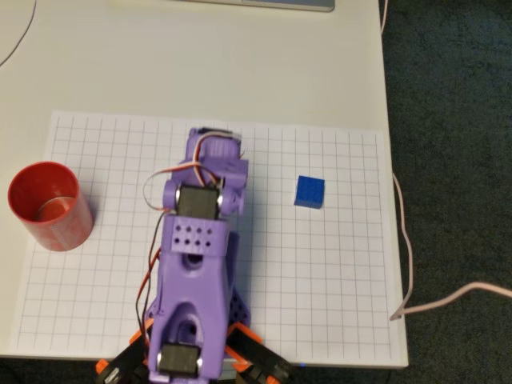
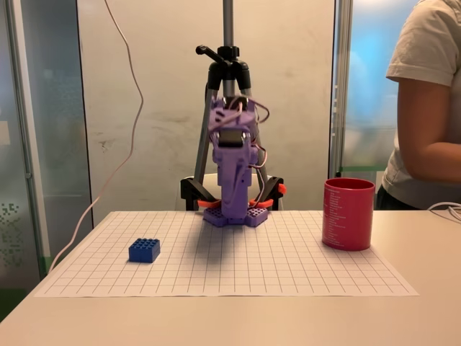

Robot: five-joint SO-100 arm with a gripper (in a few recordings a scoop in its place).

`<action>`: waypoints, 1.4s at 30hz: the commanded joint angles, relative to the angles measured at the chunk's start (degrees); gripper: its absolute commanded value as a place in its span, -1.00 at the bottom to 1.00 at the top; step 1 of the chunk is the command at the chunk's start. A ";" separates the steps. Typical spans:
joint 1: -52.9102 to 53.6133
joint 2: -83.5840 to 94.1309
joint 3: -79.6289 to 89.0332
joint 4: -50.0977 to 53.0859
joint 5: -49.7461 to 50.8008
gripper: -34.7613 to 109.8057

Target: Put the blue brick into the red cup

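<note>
I see a white table [image 1: 320, 72] carrying a gridded sheet [image 1: 320, 304] that covers most of its near area. In the overhead view the table's top edge is cut off, and a grey object [image 1: 272, 4] there is cropped so far that I cannot identify it. In the fixed view a person [image 2: 425, 108] stands at the right edge behind the table, cropped by the frame.

The purple arm [image 1: 196, 264] is folded up over its base at the bottom centre of the overhead view, and the base is cut off by the lower edge. In the fixed view the arm [image 2: 232, 173] stands upright at the far side of the sheet, in front of a tripod [image 2: 228, 65]. The gripper [image 1: 214, 148] is tucked at the top of the fold; its fingers are together. It holds nothing that I can see.

The cup [image 1: 48, 206] stands upright at the sheet's left edge in the overhead view, and at the right [image 2: 348, 213] in the fixed view. Its inside is partly visible from overhead.

The brick [image 1: 309, 193] lies on the sheet right of the arm in the overhead view, well apart from the cup and the gripper. In the fixed view it sits at the left [image 2: 144, 250], studs up.

A thin cable [image 1: 408, 240] runs along the table's right edge in the overhead view.
</note>
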 commanded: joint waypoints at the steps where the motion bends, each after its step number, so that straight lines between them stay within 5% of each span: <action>1: 1.67 -8.17 -20.57 2.55 -2.64 -0.52; 17: 4.83 -63.46 -66.09 19.60 -10.37 -0.52; 30: 18.28 -82.62 -63.54 9.76 -14.50 -0.52; 42: 35.16 -76.73 -50.71 10.11 -22.76 -0.52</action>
